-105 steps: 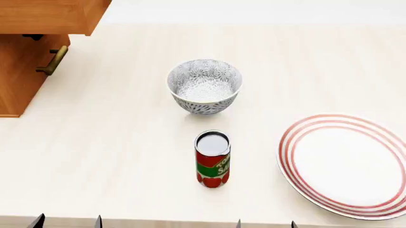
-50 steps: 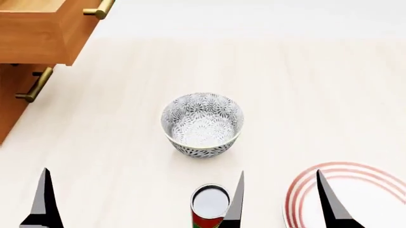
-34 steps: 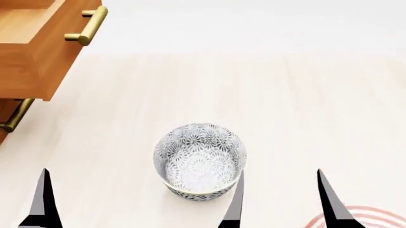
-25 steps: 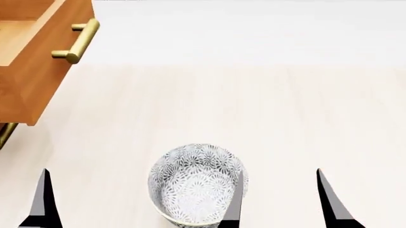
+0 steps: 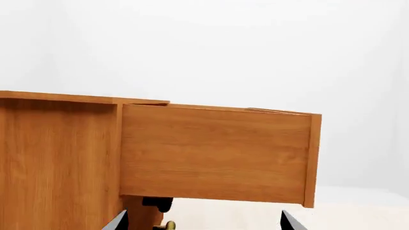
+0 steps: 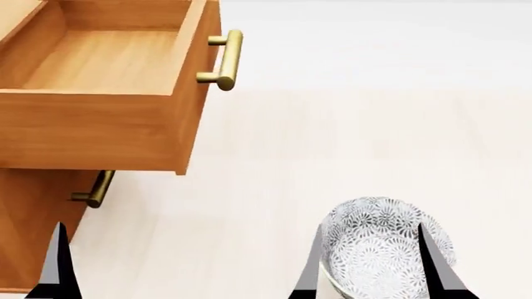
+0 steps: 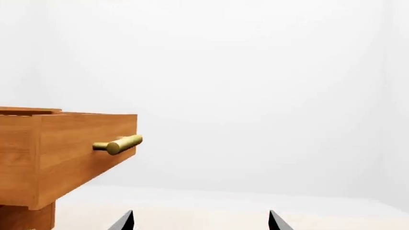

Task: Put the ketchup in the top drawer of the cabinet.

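The ketchup is out of view in every frame. The top drawer (image 6: 99,62) of the cabinet (image 6: 25,224) stands pulled out and empty at the upper left of the head view, with its brass handle (image 6: 224,59) on the front. It also shows in the left wrist view (image 5: 217,153) and in the right wrist view (image 7: 64,153). My right gripper (image 6: 365,268) is open and empty, its fingers framing the bowl in the head view. It shows open in its wrist view (image 7: 201,225). My left gripper (image 5: 204,225) is open and empty near the cabinet; one finger (image 6: 58,268) shows in the head view.
A grey-white patterned bowl (image 6: 374,249) sits on the pale wooden table (image 6: 349,137) at the bottom right. The lower drawer's brass handle (image 6: 96,190) sticks out under the open drawer. The open drawer overhangs the table.
The head view has swung up and to the left. The ketchup and the plate have left the frame, the bowl has shifted to the bottom right, and more of the open drawer now shows.
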